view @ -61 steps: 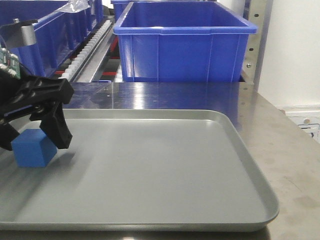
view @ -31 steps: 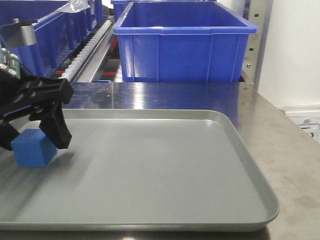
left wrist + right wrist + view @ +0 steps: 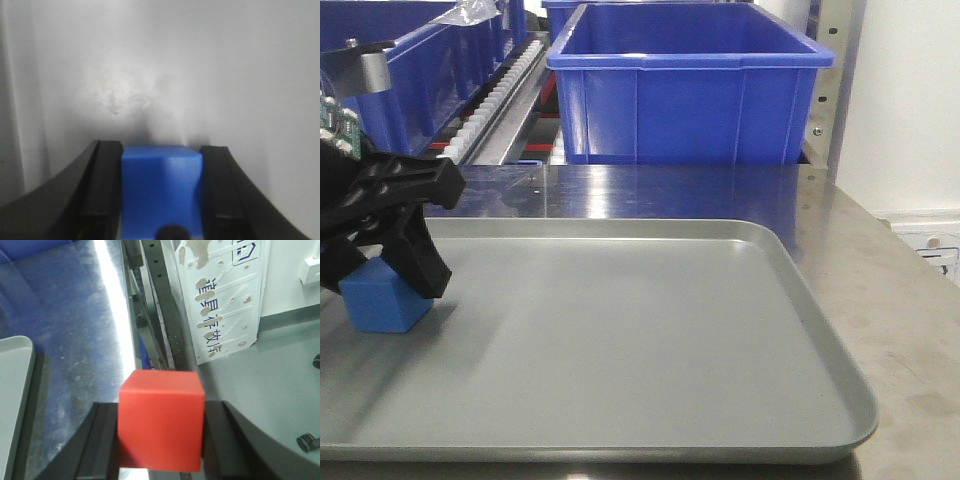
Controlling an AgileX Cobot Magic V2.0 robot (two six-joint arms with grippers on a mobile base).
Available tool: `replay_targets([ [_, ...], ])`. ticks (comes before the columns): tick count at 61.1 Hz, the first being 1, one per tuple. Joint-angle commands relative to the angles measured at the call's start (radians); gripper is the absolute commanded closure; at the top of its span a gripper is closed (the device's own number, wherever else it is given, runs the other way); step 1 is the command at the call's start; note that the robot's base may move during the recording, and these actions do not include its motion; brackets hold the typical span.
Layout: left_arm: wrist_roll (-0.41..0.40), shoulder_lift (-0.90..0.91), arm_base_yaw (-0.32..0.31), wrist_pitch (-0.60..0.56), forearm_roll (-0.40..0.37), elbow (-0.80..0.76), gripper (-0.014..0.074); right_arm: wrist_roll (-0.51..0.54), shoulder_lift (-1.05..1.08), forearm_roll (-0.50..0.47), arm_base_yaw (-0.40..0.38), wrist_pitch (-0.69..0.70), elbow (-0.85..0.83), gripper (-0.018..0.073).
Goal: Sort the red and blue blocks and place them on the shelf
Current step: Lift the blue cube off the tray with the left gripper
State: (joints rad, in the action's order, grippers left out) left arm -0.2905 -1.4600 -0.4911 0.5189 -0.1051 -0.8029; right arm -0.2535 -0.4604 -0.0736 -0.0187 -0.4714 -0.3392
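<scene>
"On the grey tray (image 3: 720,330), left end: what does your left gripper (image 3: 380,285) have?"

"The blue block (image 3: 161,185). My two black fingers (image 3: 104,190) press flat against its opposite sides, and the wrist view shows no gap on either side. The block sits low at the tray's left end. From the front, one finger crosses its upper right corner. I cannot tell whether its underside touches the tray floor."

"And the right gripper (image 3: 161,460)?"

"It is pinching the red block (image 3: 161,415), with one of its fingers (image 3: 216,440) against each side face and the top face uncovered. The block hangs near the right edge of the steel tabletop (image 3: 85,315). The tray's corner lies off to the left, and a white printed label (image 3: 220,300) shows beyond the table edge. I cannot tell its height above the table."

"Position of the shelf (image 3: 833,70)?"

"It stands behind the tabletop, past the tray's far rim. A large blue crate (image 3: 690,100) stands on it, and its colour reflects in the steel in front. A white roller track (image 3: 500,100) runs to the left of that crate, and a second blue crate (image 3: 420,80) lies further left. Both blocks are in my grippers, well apart from the shelf."
</scene>
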Motion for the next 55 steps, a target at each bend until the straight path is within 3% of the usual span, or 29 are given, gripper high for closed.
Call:
replay_targets([
  [1,-0.011,0.040,-0.007,-0.012,-0.010,-0.028,0.0471,0.007,-0.002,0.004,-0.005,0.081,-0.026,0.0492],
  [22,-0.011,0.182,0.002,-0.040,0.030,-0.028,0.0472,0.007,-0.002,0.004,-0.005,0.081,-0.026,0.0492],
  [38,-0.011,0.342,0.132,-0.062,0.052,-0.028,0.0472,0.007,-0.002,0.004,-0.005,0.081,-0.026,0.0492],
  [55,-0.011,0.522,0.281,-0.062,0.154,-0.019,0.0472,0.007,-0.002,0.004,-0.005,0.081,-0.026,0.0492],
])
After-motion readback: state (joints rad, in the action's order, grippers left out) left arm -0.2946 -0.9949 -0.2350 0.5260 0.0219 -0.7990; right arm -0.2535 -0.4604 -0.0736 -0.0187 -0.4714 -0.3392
